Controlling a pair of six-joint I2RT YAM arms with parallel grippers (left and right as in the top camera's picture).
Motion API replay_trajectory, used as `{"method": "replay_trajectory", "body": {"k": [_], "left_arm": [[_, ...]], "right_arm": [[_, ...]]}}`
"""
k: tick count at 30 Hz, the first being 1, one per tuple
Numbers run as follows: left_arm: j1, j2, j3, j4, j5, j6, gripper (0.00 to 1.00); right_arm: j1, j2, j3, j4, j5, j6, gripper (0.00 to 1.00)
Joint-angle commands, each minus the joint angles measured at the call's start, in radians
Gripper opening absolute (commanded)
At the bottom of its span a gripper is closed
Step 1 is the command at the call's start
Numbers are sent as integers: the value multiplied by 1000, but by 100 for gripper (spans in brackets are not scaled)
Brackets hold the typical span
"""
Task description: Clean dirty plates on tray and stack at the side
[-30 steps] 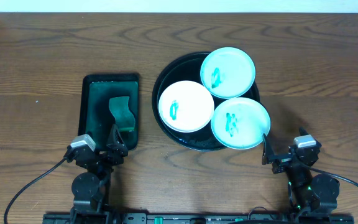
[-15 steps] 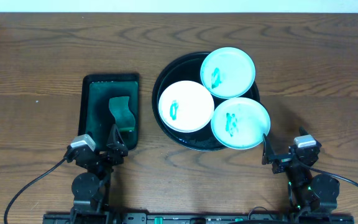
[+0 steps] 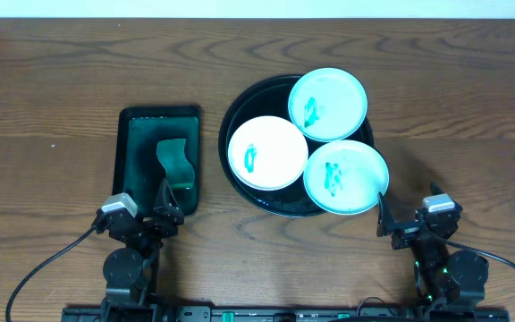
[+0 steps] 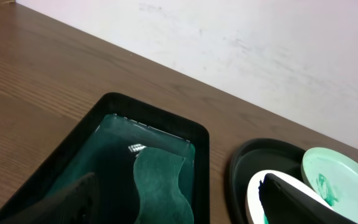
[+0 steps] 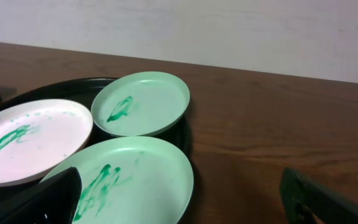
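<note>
1. WORK YET TO BEGIN: 3 dirty plates are seen on the round black tray (image 3: 225,143), right of centre in the overhead view. Each plate carries a green smear, and no cleaned stack is seen on the worktop (image 3: 61,89).
2. 1 plate (image 3: 327,105) sits at the tray's upper right, 1 plate (image 3: 267,153) at its left, and 1 plate (image 3: 345,176) at its lower right, reaching out over the rim. Their edges meet or overlap; which lies on top cannot be told for certain.
3. The left end effector (image 3: 150,207) is held wide open and empty at the lower left of the frame. It is at the near end of a small dark green tray (image 3: 120,161), where a green sponge (image 3: 175,161) lies in what looks like a film of liquid.
4. The right end effector (image 3: 405,215) is likewise spread open and empty at the lower right, just beside the nearest plate but not touching it.
5. The step in hand is judged to be the very first: the sponge is to be fetched.
6. For that, the left fingers would need to be lowered astride the sponge and closed on it.
7. The nearest plate could then be steadied or lifted by its thin rim from the right, which calls for a low, careful approach.
</note>
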Motion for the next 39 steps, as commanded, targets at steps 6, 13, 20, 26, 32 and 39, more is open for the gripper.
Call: {"method": "replay_trajectory", "body": {"k": [6,13,20,26,32,39], "left_arm": [[3,-6,-31,-10,6,14,83],[3,-6,-31,-10,6,13,82],[3,-6,-27,-7,69,46,82],[3,2,39,-3,119,177,82],[3,178,211,-83,114,271,82],[3,696,613,-311,119,237,82]], "right_arm": [[-8,-5,-3,-2,-1,-16,99],[-8,-5,-3,-2,-1,-16,99],[-8,-5,-3,-2,-1,-16,99],[-8,-5,-3,-2,-1,-16,99],[-8,-5,-3,-2,-1,-16,99],[-8,-5,-3,-2,-1,-16,99]]}}
